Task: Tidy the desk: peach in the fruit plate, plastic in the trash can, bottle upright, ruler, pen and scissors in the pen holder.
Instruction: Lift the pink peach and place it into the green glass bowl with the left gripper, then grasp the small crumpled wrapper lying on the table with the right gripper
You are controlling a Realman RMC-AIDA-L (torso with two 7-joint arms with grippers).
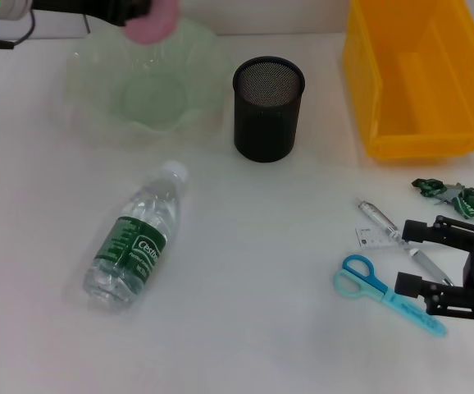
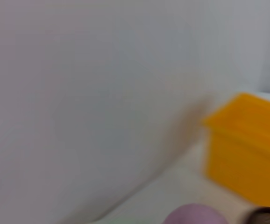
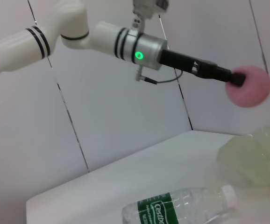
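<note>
Left gripper with peach above fruit plate.

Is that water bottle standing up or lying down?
Lying down. The water bottle rests on its side on the table, white cap pointing toward the green fruit plate, label facing up.

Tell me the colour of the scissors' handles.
Blue and light teal scissors; shows best in the head view.

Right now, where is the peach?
The peach is held by the left gripper above the far rim of the plate, on the robot's left in the head view.
</note>
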